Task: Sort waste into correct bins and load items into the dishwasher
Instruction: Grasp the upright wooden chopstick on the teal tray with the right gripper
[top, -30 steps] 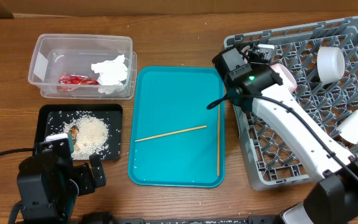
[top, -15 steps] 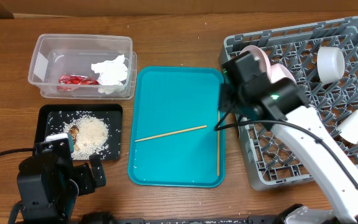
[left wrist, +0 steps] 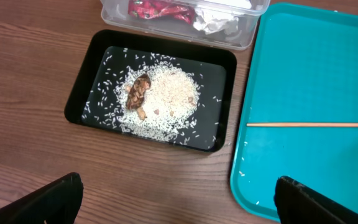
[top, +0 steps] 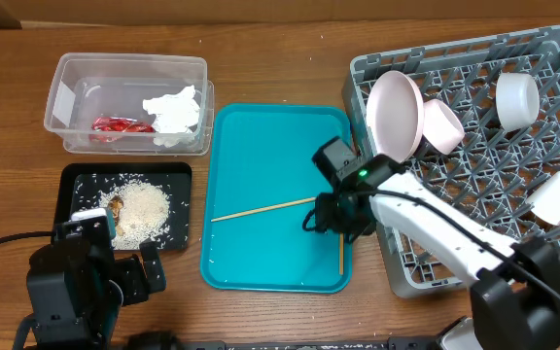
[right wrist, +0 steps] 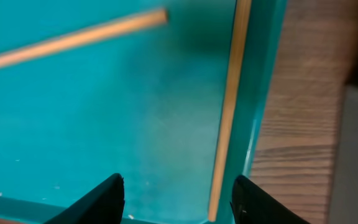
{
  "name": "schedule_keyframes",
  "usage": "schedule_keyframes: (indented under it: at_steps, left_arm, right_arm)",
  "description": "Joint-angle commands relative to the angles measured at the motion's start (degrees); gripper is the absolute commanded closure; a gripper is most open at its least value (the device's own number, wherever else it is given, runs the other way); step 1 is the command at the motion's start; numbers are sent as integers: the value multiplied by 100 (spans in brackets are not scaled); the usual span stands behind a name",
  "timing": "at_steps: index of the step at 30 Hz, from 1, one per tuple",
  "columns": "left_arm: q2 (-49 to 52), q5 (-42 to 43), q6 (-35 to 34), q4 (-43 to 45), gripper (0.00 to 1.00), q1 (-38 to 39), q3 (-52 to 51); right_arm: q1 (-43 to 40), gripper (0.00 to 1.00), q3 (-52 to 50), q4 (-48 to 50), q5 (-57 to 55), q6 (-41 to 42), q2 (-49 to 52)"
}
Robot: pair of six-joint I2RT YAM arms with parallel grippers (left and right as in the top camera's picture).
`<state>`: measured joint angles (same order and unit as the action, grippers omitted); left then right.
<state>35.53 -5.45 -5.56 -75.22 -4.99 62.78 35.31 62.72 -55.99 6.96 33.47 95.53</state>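
- Overhead first: the right arm (top: 436, 228) is stretched from the dish rack (top: 542, 146) onto the teal tray (top: 261, 146). Its wrist is hung over the tray's right side, and the fingers are hidden beneath it from here.
- Two chopsticks are seen on that tray. The slanted chopstick (top: 261, 208) is laid across the middle, and the edge chopstick (top: 341, 255) is laid along the right rim, its far end covered by the wrist.
- In the rack, a plate (top: 395, 112) is stood on edge at the far left corner, with a bowl (top: 442, 126) tipped just beside it. A cup (top: 516, 97) is lying on its side farther back, and a second bowl (top: 555, 197) is lodged by the right wall.
- The wrapper (top: 120, 124) and napkin (top: 173, 112) are held in the clear tub (top: 129, 60). The rice (top: 144, 206) and brown scrap (top: 117, 206) are held in the black tray (top: 66, 175) in front of it, and the left arm (top: 66, 287) is positioned just below that tray.
- Over to the left wrist: the left gripper (left wrist: 179, 190) is spread wide and nothing is gripped. The black tray, rice and scrap are framed between the two fingertips, well ahead of them.
- And the right wrist: the right gripper (right wrist: 178, 190) is parted and nothing is clamped. The edge chopstick is seen running between the two fingertips, nearer the right-hand one, against the teal rim. Whether it is touched cannot be told.
- The slanted chopstick is blurred at the upper left.
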Motion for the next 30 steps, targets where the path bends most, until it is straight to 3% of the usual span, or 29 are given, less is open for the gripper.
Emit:
schedule_keyframes:
  at_steps: [1, 16, 30]
  left_arm:
    - [13, -66, 24, 7, 0, -22, 28]
    - [13, -66, 24, 7, 0, -22, 28]
    - [13, -66, 24, 7, 0, -22, 28]
  right_arm:
    - [31, 43, -260, 201, 166, 240, 164]
    - [35, 44, -352, 101, 175, 240, 726]
    - [37, 73, -352, -17, 219, 192, 728]
